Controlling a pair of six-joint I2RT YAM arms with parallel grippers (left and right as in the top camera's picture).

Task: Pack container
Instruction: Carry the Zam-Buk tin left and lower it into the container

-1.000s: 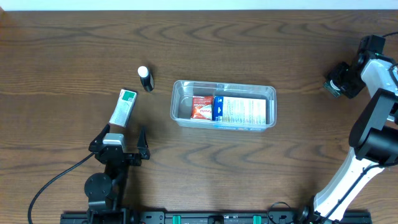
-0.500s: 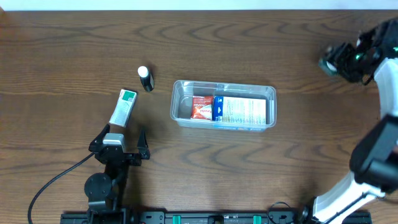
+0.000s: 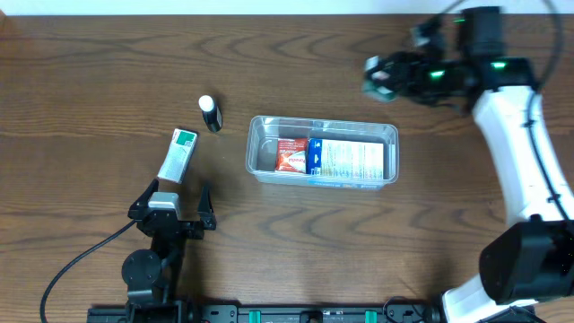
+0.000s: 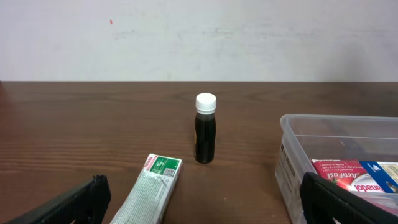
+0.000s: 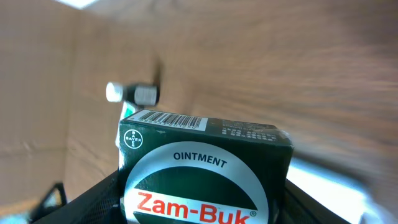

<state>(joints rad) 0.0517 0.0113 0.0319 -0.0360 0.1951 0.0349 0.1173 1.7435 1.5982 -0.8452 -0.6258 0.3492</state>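
The container (image 3: 265, 144) sits mid-table (image 3: 90, 54), holding a red box (image 3: 291, 155) and a blue-white box (image 3: 352, 161). The right claw (image 3: 378, 77), beyond its far rim, pinches an ointment box (image 5: 205, 180). The left claw (image 3: 176, 190) rests spread and empty, and a green-white carton (image 3: 178, 154) and dark bottle (image 3: 210, 114) await packing.

Even, bright light — the right-wrist table (image 5: 323, 56) is motion-blurred.

the left end of the container (image 3: 264, 152) is bare; a red box (image 3: 291, 155) and a larger white box (image 3: 352, 161) fill the rest. an upright dark bottle (image 3: 210, 115) and a flat green-and-white carton (image 3: 178, 154) stand left of it, beyond the spread left claw (image 3: 175, 199). the near tabotop strip is better written plainly: the near tabletop (image 3: 296, 233) lies open. the right claw (image 3: 378, 76), clamped on an ointment box (image 5: 205, 168), hangs by the far rim.
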